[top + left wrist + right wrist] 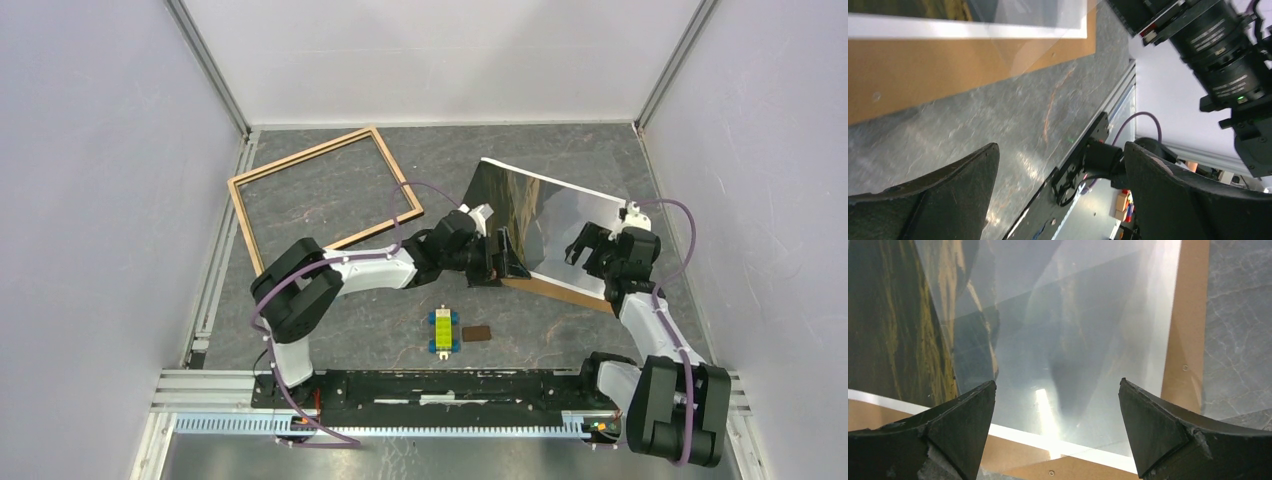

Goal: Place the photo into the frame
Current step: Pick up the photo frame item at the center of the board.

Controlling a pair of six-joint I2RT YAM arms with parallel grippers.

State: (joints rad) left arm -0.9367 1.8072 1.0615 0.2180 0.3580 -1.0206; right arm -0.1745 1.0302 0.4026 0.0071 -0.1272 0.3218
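Grey marbled counter (380, 310) carries the photo (540, 215), which lies glossy side up on a brown backing board (560, 292) at right of centre. The left fingers (943, 200) stand spread wide at the photo's near-left corner, over bare counter, gripping nothing. The right fingers (948, 435), equally wide, hover above its right part, holding nothing. The frame (302, 154) lies flat at far left, well apart, counter showing between its rails.

My dark grey marbled table (545, 335) carrying everything, frame (302, 154) lying flat at its far left, brown board (555, 292) lying at the right under the photo (540, 215), yellow-green block (443, 330) sitting near my bases, small brown chip (478, 333) lying just beside it.
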